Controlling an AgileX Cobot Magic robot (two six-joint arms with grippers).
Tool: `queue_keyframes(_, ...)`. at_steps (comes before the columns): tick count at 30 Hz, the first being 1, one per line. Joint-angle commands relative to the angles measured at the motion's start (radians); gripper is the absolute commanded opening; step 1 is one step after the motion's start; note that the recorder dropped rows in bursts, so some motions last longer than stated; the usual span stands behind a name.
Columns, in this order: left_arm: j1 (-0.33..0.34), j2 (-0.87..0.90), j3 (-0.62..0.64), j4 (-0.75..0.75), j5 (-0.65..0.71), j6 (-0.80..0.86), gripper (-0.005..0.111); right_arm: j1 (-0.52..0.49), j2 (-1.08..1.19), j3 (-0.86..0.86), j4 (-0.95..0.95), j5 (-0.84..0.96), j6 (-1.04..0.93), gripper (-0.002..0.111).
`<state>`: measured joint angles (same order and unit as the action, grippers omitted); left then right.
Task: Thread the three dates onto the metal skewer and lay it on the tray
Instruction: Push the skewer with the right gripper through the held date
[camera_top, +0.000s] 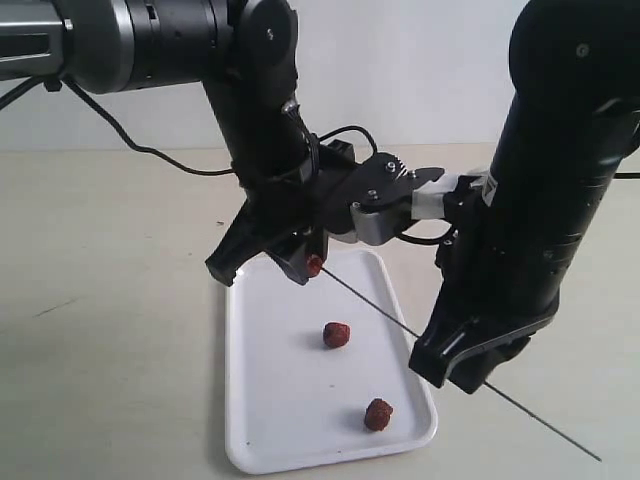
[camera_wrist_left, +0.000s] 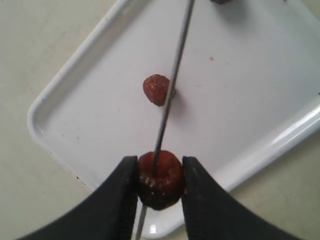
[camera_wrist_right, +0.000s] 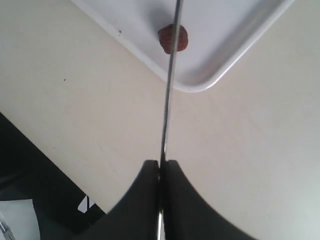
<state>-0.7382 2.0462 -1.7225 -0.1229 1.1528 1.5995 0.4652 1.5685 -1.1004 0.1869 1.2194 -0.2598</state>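
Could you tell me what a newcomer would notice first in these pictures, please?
The thin skewer held slanting above the tray draws the eye first: the right gripper pinches it partway along, just beyond the tray's edge. At its other end the left gripper clamps a date that the skewer pierces, while two more dates lie loose on the tray.
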Motion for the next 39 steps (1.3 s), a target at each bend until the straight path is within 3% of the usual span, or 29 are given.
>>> queue_keyframes(1,-0.011,-0.015,0.001,-0.057,-0.002,0.011,0.031,0.0,0.002,-0.015,0.026,-0.11,-0.036,0.0)
queue_keyframes(39,-0.011,-0.015,0.001,-0.107,-0.026,-0.041,0.031,0.0,0.002,-0.015,0.02,-0.109,-0.027,0.0)
